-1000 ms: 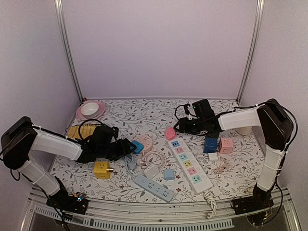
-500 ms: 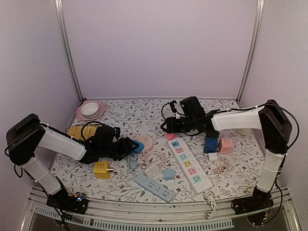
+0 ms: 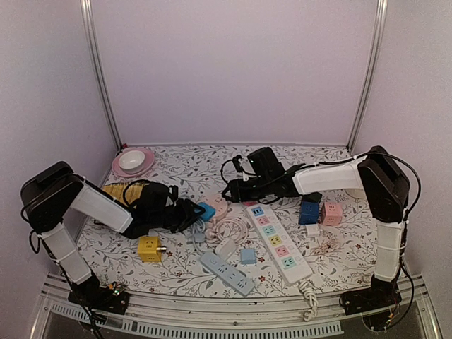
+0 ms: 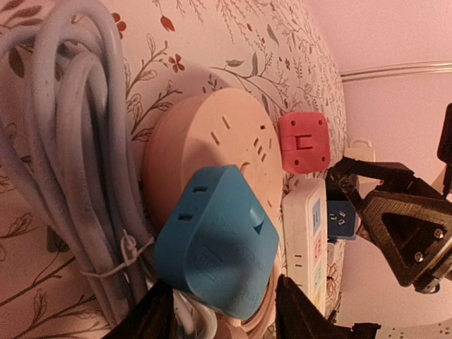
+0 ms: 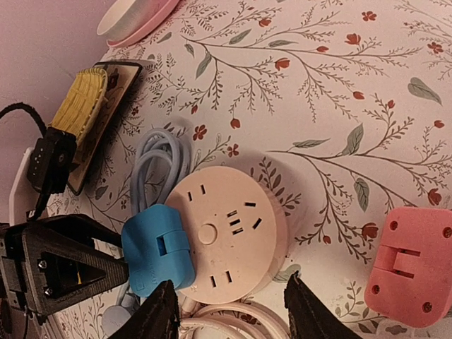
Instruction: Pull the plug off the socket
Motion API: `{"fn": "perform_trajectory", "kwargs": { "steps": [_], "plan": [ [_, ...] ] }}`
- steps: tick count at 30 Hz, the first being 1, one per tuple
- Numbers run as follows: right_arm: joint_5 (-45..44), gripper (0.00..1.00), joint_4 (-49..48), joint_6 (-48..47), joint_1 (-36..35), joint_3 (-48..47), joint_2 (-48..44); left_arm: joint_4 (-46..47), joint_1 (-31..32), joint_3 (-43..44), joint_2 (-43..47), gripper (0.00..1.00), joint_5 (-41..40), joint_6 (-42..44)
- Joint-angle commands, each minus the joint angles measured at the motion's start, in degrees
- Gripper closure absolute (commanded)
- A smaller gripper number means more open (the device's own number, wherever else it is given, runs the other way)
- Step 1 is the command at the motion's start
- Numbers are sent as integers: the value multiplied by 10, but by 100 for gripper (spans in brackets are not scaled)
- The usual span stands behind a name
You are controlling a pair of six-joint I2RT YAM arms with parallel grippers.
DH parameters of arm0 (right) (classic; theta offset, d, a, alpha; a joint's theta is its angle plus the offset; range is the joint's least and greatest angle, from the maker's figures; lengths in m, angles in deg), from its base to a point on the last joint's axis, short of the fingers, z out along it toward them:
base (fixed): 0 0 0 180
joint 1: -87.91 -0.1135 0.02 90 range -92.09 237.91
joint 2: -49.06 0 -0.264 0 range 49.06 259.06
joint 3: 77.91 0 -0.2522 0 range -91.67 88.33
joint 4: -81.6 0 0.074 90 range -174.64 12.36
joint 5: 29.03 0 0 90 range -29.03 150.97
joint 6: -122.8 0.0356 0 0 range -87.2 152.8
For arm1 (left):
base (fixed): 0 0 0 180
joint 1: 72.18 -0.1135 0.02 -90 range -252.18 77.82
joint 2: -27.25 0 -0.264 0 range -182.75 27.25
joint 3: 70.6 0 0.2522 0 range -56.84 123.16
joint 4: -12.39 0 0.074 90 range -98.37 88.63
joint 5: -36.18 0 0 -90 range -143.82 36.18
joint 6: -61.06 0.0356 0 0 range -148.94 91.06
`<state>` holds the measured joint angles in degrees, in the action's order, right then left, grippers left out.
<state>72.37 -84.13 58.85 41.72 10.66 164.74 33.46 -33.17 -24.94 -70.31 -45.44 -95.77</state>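
Plug (image 4: pixel 215 244) overhung socket's (image 4: pixel 212 141) edge between spread left claw (image 4: pixel 224 314) tips; right claw (image 5: pixel 229 311) gaped above; coiled cable (image 4: pixel 63 141) lay alongside.

The blue plug (image 4: pixel 215 244) is smooth moulded plastic with a soft satin sheen. The round peach socket (image 5: pixel 226 236) and the pink adapter (image 5: pixel 409 265) are the same kind of plastic, slightly duller. The pale cable (image 4: pixel 63 141) has a smooth, rubbery-looking sheath, the bench cover (image 3: pixel 198 166) is a matt sheet printed with flowers, and at the far left corner the white bowl (image 3: pixel 132 159) and pink plate (image 3: pixel 119 169) look glossy, like glazed ware.
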Motion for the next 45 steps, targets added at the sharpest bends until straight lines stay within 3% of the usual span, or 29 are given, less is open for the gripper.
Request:
{"fn": "perform_trajectory", "kwargs": {
  "steps": [1,13,22,34,45],
  "plan": [
    [20,47,6,-8,-6,-27,25,20,-19,12,-22,52,19,-11],
    [28,47,15,-12,-16,-62,84,24,-30,28,-12,70,34,-1],
    [27,47,15,-8,-20,-66,100,-22,-31,55,-8,69,33,16],
    [16,47,16,-4,-26,-66,102,-43,-33,113,-72,65,60,21],
    [1,47,23,-8,-29,-66,98,-11,-34,133,-82,73,69,3]
  ]
}}
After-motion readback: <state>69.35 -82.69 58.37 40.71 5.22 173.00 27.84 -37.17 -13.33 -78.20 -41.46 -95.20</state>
